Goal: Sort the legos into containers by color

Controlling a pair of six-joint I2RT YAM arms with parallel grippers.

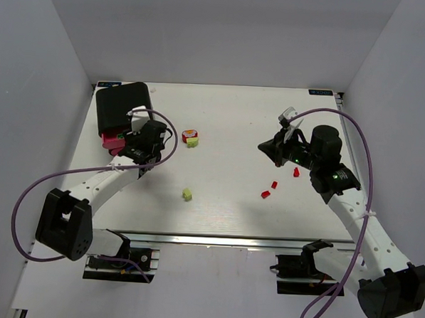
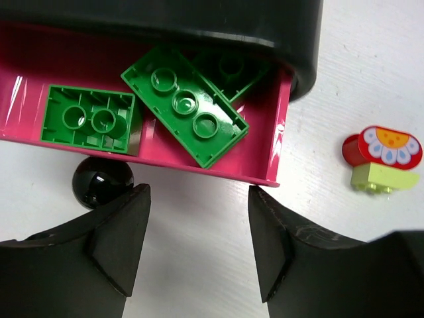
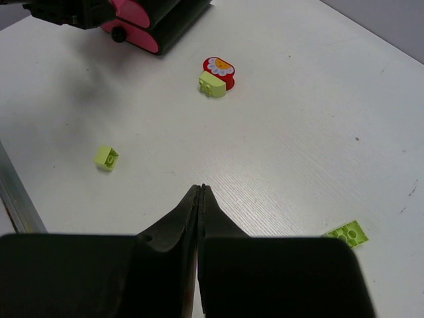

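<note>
Legos (image 1: 265, 194) lie loose on the table (image 1: 236, 110); others sit in the open pink drawer (image 2: 281, 132).
Top view: three red bits near the right gripper (image 1: 273, 149), two lime bricks (image 1: 187, 194) mid-table, black housing (image 1: 122, 106) back left. Left wrist alone shows three green bricks (image 2: 184, 106) in the drawer; the left gripper (image 2: 199, 232) gapes wide, empty, beside the knob (image 2: 103, 180). Right wrist: fingers pressed together on nothing, one lime plate (image 3: 348, 234) nearby.

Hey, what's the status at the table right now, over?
Left gripper open, facing open drawer, green bricks inside. Right gripper shut, empty. Lime bricks, red bricks loose on table. Nothing blocking.
</note>
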